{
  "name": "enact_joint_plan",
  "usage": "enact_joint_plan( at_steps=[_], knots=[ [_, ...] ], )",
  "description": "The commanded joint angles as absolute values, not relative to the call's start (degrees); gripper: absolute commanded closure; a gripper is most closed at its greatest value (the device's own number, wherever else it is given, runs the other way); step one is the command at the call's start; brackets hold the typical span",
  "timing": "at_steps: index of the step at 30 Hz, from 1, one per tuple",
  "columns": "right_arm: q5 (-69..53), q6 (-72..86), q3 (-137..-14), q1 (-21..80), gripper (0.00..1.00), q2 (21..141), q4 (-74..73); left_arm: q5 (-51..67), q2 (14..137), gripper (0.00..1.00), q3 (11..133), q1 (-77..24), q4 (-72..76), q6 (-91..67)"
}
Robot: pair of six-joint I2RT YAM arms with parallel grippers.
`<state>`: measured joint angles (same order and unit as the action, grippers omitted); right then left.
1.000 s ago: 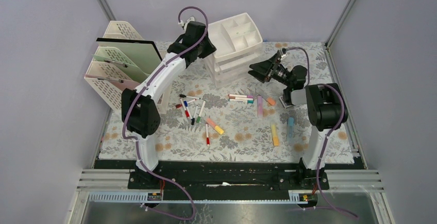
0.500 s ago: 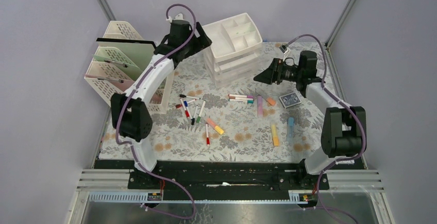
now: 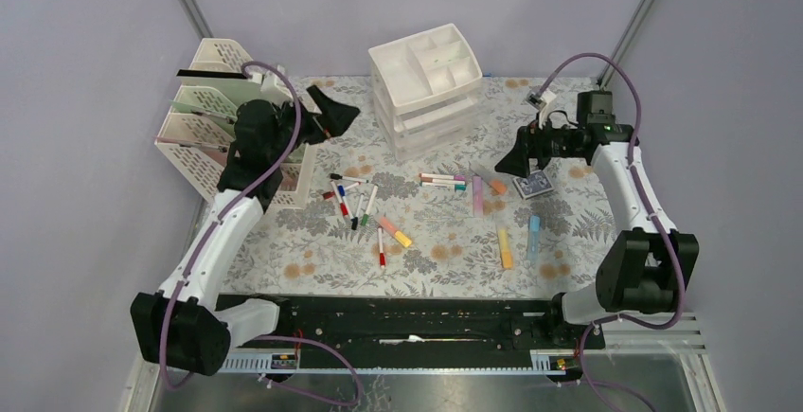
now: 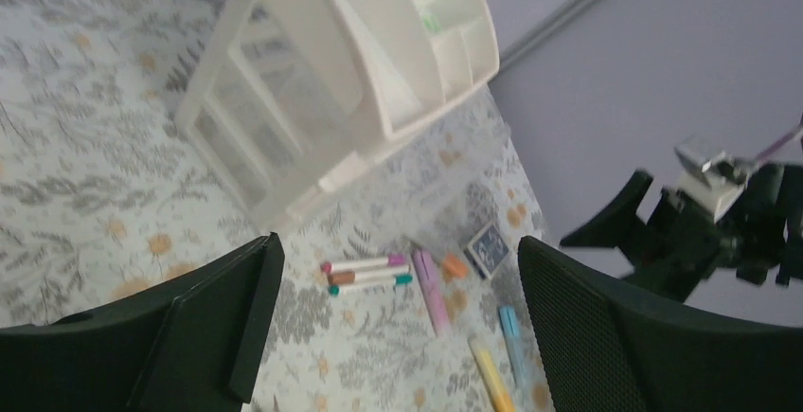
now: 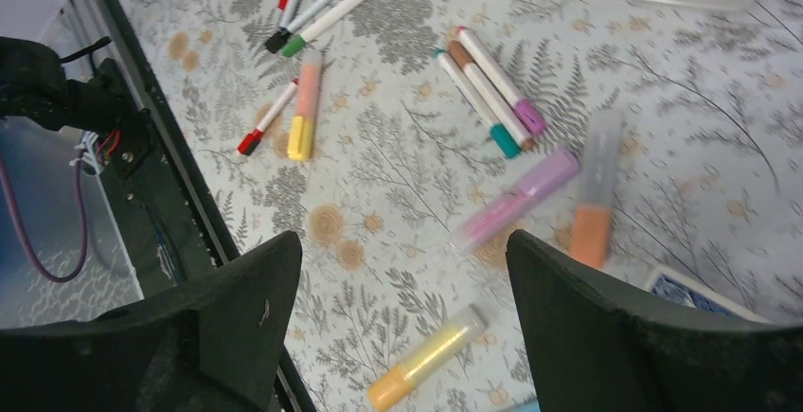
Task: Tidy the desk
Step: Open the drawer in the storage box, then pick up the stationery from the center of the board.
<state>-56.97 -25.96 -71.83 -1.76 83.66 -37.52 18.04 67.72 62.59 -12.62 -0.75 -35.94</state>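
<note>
Top external: left tool (image 3: 330,114), right tool (image 3: 517,154) released, empty; markers (image 3: 355,200) crowd desk (image 3: 445,268) centre.

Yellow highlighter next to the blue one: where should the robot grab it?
Grab the yellow highlighter around its middle, coming straight down, fingers across its thin width. It lies flat on the desk with a gap to the blue highlighter, so a finger probably fits on each side. The right gripper is nearer.

No text, number or brand can be read. The small blue patterned card box (image 3: 532,185) is too blurred to tell, and the pale fern-and-flower cloth-covered desk (image 3: 445,218) bears only its print.
</note>
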Motion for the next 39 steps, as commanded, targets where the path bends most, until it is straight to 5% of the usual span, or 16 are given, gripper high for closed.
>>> enact_joint_plan(
  at_steps=[1,10,17,31,39],
  knots=[
    [-56.04,-31.83,-72.06,-5.65,0.14,81.43,-43.33,27.51,62.91,0.01,56.05,-11.85,0.16,-36.48],
    [-54.45,-30.22,-66.14,-6.06,0.14,79.92,-39.04,22.14,56.54,0.01,45.31,-12.99,-14.11,-34.15],
    [-55.72,-28.55,-63.61,-6.06,0.14,79.66,-37.19,4.56,63.93,0.04,43.22,-25.41,-16.81,-34.62],
    [-56.64,-26.60,-61.25,-6.06,0.14,78.47,-34.41,-5.08,83.19,0.41,50.53,-30.67,-14.85,-31.71],
    [-56.69,-26.49,-60.92,-6.07,0.14,78.31,-34.08,-6.33,89.22,0.52,53.25,-30.74,-14.41,-29.94]
  ],
)
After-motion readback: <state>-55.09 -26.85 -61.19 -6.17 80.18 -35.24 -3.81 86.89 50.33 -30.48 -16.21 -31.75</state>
